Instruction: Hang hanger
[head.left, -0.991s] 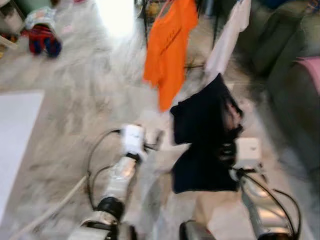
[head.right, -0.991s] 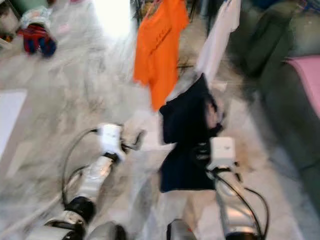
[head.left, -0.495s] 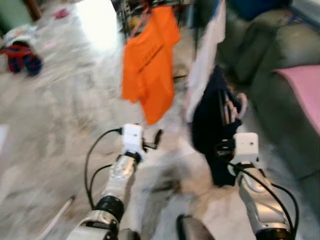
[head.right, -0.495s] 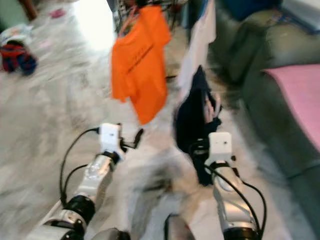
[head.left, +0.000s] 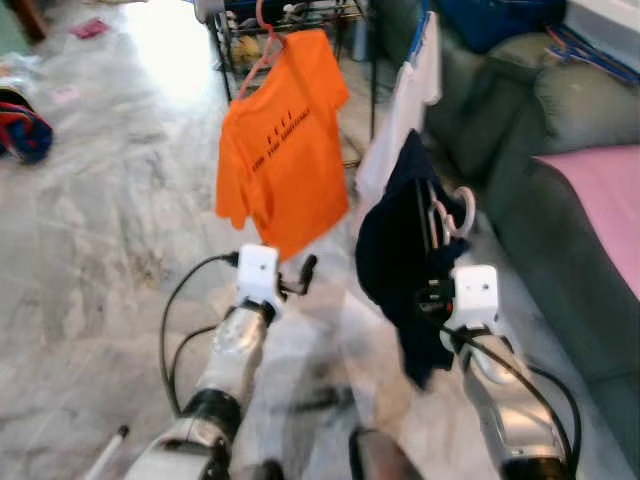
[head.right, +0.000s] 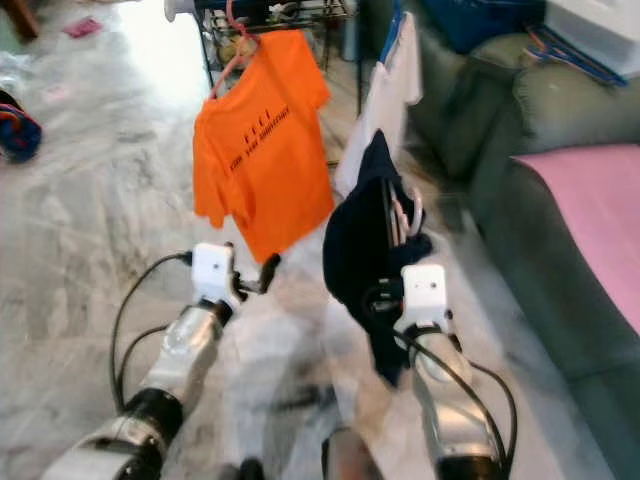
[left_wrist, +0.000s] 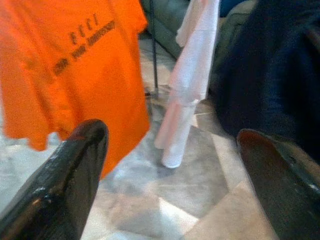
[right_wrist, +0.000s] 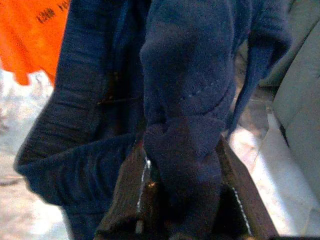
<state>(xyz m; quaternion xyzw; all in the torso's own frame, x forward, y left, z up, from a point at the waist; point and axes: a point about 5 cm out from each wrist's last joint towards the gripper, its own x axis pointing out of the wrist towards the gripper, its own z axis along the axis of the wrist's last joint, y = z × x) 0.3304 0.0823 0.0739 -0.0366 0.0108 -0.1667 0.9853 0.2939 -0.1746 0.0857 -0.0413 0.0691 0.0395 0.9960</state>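
A dark navy garment (head.left: 400, 250) on a pink hanger (head.left: 452, 212) hangs from my right gripper (head.left: 432, 296), which is shut on it low in front of me. In the right wrist view the navy cloth (right_wrist: 185, 100) bunches between the two fingers (right_wrist: 125, 200). My left gripper (head.left: 305, 272) stands open with nothing in it, just below the hem of an orange T-shirt (head.left: 282, 150) that hangs on a pink hanger (head.left: 262, 45) from a dark metal rack (head.left: 290, 15). Its fingers (left_wrist: 65, 175) frame the orange shirt and a white garment (left_wrist: 192, 75).
A white garment (head.left: 405, 100) hangs to the right of the orange shirt. A grey-green sofa (head.left: 570, 200) with a pink cloth (head.left: 605, 190) runs along the right. Marble floor (head.left: 110, 230) opens to the left, with a red and blue toy (head.left: 22, 130) far left.
The camera has moved toward the rack and turned, so the rack top now shows. My right gripper has kept hold of the navy garment, which has swung edge-on.
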